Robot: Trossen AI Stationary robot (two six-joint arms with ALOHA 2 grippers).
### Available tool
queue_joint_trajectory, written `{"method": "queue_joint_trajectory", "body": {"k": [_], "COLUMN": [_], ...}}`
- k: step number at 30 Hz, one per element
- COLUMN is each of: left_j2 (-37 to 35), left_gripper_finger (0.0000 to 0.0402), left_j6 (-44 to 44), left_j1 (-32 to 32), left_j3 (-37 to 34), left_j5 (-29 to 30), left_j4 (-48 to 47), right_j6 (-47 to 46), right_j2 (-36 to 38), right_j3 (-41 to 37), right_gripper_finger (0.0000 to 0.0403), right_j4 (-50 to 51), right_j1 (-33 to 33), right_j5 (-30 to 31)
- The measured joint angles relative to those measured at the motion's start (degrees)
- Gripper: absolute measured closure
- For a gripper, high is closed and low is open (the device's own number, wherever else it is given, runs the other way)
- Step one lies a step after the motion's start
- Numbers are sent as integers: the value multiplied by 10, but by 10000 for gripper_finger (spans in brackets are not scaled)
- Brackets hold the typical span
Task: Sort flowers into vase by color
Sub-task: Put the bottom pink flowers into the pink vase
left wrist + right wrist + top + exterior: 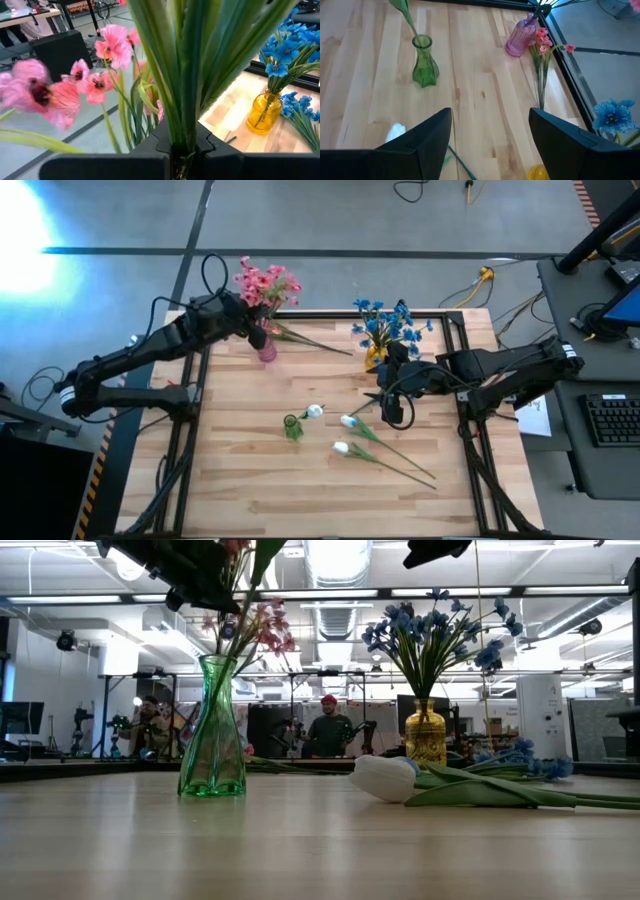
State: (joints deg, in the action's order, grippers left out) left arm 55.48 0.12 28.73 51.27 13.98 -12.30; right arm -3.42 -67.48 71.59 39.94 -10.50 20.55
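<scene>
Three glass vases are set out on the pale wooden counter (250, 470), and flowers are sorted among them by colour.

A bunch of pink artificial flowers (266, 283) is gripped by its green stems in the closed fingers of the left gripper (256, 332), right above the ribbed pink glass vase (267, 350) at the counter's far edge — a few more pink sprigs (541, 50) lie flat beside that vase. Bright blue flowers (385, 320) stand in the amber glass vase (374, 356). The right gripper (393, 412) is held over the counter near the amber vase, fingers spread and empty. One white flower (314, 411) leans in the small green glass vase (292, 427) — two others (346, 434) lie on the boards nearby.
</scene>
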Motion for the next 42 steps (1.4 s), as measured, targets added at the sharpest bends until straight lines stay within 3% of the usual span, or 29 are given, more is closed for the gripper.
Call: {"method": "queue_joint_trajectory", "body": {"k": [42], "left_j2": [-35], "left_gripper_finger": [402], "left_j6": [12], "left_j1": [0], "left_j3": [-270], "left_j5": [5], "left_j4": [295], "right_j6": [-26], "right_j2": [0], "right_j3": [0], "right_gripper_finger": [146], "right_j4": [-5], "right_j1": [0], "right_j5": [4]}}
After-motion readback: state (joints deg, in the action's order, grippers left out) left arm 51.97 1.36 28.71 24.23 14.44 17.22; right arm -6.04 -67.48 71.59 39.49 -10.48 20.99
